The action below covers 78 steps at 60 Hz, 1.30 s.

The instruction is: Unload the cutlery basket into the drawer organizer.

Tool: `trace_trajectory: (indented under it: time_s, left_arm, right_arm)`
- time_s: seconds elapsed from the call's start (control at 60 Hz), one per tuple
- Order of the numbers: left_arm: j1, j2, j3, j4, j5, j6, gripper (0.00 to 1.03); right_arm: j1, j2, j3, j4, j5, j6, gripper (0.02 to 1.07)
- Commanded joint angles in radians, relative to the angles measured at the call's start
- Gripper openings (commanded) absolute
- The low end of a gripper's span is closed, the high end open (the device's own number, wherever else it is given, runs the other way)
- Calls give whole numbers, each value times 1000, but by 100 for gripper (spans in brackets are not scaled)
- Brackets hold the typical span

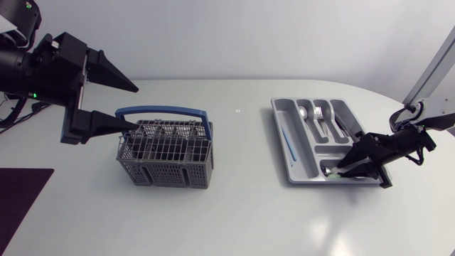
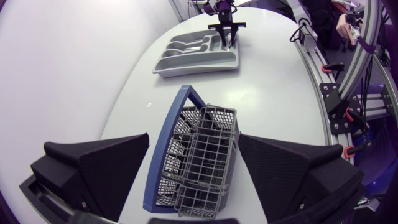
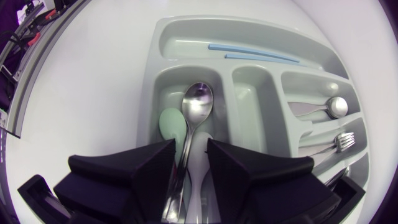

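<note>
A pale, glossy table point(image 1: 234, 213) with a rounded edge fills the space. A tiny dark mark point(image 1: 237, 111), too small to identify, sits on its bare surface towards the far side. A dark rectangular mat point(image 1: 21, 203) lies flat at the near left corner.

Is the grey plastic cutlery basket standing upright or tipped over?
Upright: the grey plastic cutlery basket rests on its base, top grid facing up.
</note>
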Motion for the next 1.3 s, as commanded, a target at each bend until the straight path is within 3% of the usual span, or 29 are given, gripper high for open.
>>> trace_trajectory:
  time_s: [0.0, 0.083, 0.383, 0.517, 0.617, 0.717, 0.85, 1.117, 1.283]
  left_arm:
    - [-2, -19, -12, -10, 8, 10, 99]
    - [6, -26, -12, -10, 8, 9, 99]
    - [66, -106, 5, -38, 57, 6, 99]
    - [161, -120, 21, -78, 92, 20, 99]
    - [224, -111, 8, -121, 104, 58, 99]
    - [259, -94, -50, -151, 104, 109, 99]
    - [283, -75, -151, -142, 107, 176, 99]
    - [339, -62, -301, -47, 159, 201, 99]
    - [342, -62, -375, 71, 193, 125, 99]
  right_arm:
    - [3, -76, -56, 32, 2, -18, 80]
    - [4, -143, -84, 31, 0, -5, 103]
    - [36, -443, -150, -81, -72, 22, 103]
    - [153, -544, -150, -147, -84, 189, 102]
    - [263, -593, -165, -143, -104, 298, 91]
    - [418, -637, -204, -52, -107, 467, 68]
    - [627, -667, -276, 212, -100, 749, 7]
    - [906, -587, -360, 661, -5, 1081, 7]
    - [1007, -502, -351, 836, 55, 1182, 7]
